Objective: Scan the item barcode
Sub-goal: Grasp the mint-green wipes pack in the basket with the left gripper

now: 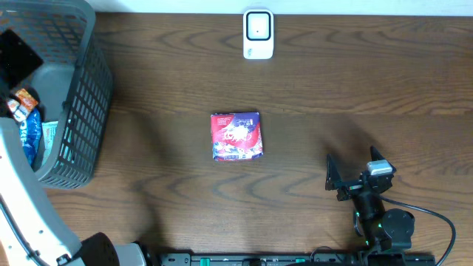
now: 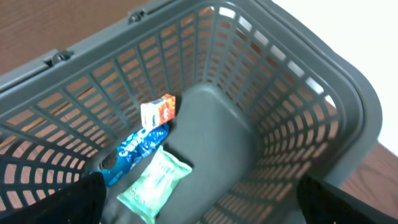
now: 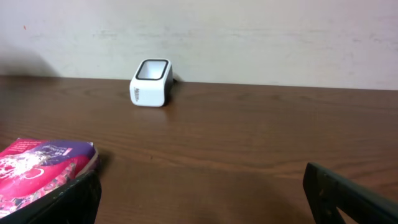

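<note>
Leftmost, the left gripper (image 2: 199,202) hangs wide open over the basket (image 1: 87,103), holding nothing. In the middle of the table (image 1: 384,89) the packet (image 1: 236,137) lies flat, well apart from the basket and from the scanner (image 1: 258,34) at the far edge. The right gripper (image 1: 355,171), jaws wide and empty, sits near the front edge. A flat packet may skid under a fingertip instead of lifting, and its barcode isn't visible. Bare wood surrounds it, so approach looks free.

Counted 1 grey basket (image 1: 83,103) w/ 3 pkgs inside: 1 orange-white box (image 2: 158,111), 1 blue pkt (image 2: 134,149), 1 green pack (image 2: 155,183). The table (image 1: 369,89) had 1 red pkt (image 1: 236,137) & 1 white scanner (image 1: 258,34). Arms: 1 left gripper (image 2: 199,202), 1 right gripper (image 1: 355,170).
</note>
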Robot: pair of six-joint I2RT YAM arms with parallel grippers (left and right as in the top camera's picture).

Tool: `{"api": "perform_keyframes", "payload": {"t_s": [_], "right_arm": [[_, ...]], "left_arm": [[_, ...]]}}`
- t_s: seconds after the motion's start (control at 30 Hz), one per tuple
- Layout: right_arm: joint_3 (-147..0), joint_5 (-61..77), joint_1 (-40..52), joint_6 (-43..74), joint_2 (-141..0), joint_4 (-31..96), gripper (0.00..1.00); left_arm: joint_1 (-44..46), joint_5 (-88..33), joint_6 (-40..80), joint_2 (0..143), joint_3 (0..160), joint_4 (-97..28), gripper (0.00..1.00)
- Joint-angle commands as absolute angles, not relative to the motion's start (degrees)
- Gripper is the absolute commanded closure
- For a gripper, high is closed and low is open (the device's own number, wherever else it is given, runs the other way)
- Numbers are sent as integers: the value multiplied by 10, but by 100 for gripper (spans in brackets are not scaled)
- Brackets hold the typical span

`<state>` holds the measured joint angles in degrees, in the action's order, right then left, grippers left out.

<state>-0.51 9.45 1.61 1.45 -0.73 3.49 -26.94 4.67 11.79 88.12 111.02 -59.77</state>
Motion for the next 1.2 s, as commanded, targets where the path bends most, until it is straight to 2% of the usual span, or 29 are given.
{"api": "perform_keyframes", "payload": {"t_s": [0.0,0.43,0.77,1.17], "right_arm": [[-4,100,8,10,-5,36,1],[-4,100,8,10,-5,36,1],[-4,100,8,10,-5,36,1],[-4,100,8,10,-5,36,1]], "left_arm": [[-281,52,128,913,1107,-592,2],[-302,52,142,1009,1107,-611,2],[-302,52,179,1083,1106,-690,2],[-302,52,179,1213,1101,-695,2]]}}
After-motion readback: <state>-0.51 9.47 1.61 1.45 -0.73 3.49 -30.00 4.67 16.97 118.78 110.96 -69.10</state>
